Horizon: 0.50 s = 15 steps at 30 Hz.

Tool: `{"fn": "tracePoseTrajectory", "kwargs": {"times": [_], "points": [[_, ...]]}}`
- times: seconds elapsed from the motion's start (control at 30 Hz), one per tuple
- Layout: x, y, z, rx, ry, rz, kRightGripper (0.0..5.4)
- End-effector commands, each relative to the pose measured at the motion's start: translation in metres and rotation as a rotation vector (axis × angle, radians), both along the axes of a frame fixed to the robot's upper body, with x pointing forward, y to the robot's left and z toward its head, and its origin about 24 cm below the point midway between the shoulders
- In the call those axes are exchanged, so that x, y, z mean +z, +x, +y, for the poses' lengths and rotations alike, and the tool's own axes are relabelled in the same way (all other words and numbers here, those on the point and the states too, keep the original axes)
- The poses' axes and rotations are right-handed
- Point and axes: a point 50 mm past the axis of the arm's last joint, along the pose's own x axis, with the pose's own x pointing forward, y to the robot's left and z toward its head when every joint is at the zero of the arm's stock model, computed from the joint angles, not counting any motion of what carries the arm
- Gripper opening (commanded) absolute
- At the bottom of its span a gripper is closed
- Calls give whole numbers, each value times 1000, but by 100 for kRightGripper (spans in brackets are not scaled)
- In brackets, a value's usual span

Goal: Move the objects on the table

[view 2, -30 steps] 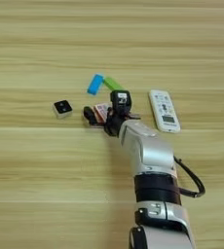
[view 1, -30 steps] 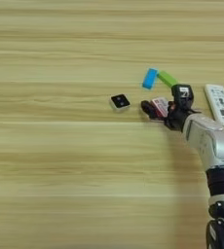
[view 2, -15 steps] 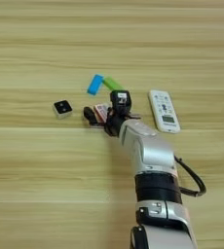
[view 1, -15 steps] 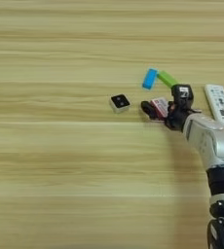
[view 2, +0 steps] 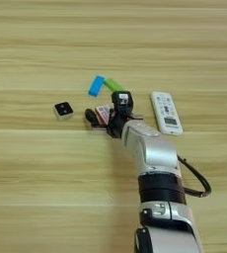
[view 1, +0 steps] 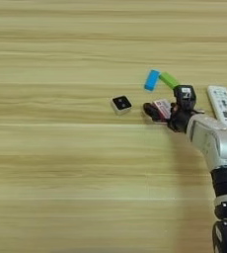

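Nothing has moved: pincer (view 2: 104,114) stays open around the red-edged white packet (view 2: 103,113), right of the black-topped cube (view 2: 63,110).

On the worktop (view 1: 51,163) the packet (view 1: 163,108) sits between my fingers (view 2: 92,117), touching them as far as I can tell. The cube (view 1: 121,104) lies to its left, apart. Two blocks (view 1: 152,80) lie just behind, and the remote (view 2: 167,112) is to the right.

One cube (view 1: 121,104) — one packet (view 1: 162,107) — one remote (view 2: 166,112)
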Motion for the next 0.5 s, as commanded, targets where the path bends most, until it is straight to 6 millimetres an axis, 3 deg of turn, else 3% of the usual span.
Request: {"fn": "tracePoseTrajectory", "kwargs": {"times": [0.03, 0.5], "points": [[19, 10, -2, 12, -24, -53, 537], [13, 5, -2, 47, -31, -11, 391]]}}
